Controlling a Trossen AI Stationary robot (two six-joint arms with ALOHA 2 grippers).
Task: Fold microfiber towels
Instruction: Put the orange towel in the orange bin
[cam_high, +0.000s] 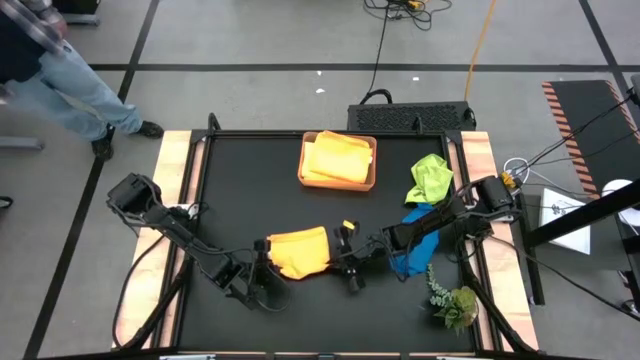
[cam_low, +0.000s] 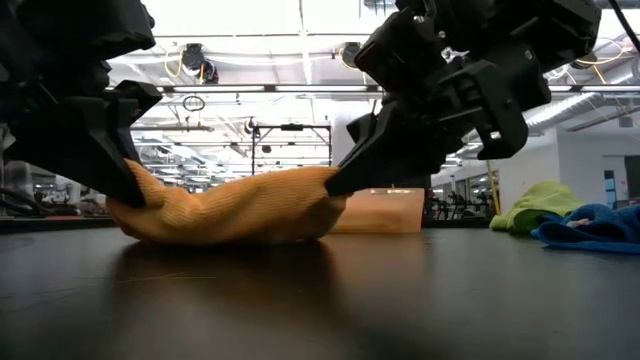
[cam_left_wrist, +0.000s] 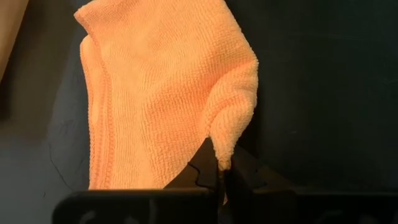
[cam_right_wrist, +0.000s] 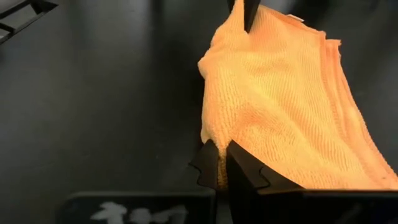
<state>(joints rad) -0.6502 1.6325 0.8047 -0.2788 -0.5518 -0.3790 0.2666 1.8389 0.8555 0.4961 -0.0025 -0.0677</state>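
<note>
Orange towel (cam_high: 300, 250): lies bunched on the black tabletop (cam_high: 250, 180), near its middle, between both tools.
Left tool (cam_high: 262, 262): pinched shut on the towel's left corner.
Right tool (cam_high: 343, 252): pinched shut on its right corner.
Tray (cam_high: 305, 172): behind, holding yellow towel (cam_high: 340, 157).

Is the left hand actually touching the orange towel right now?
Touching. The left wrist view shows the left hand shut on a corner of the orange towel.
</note>
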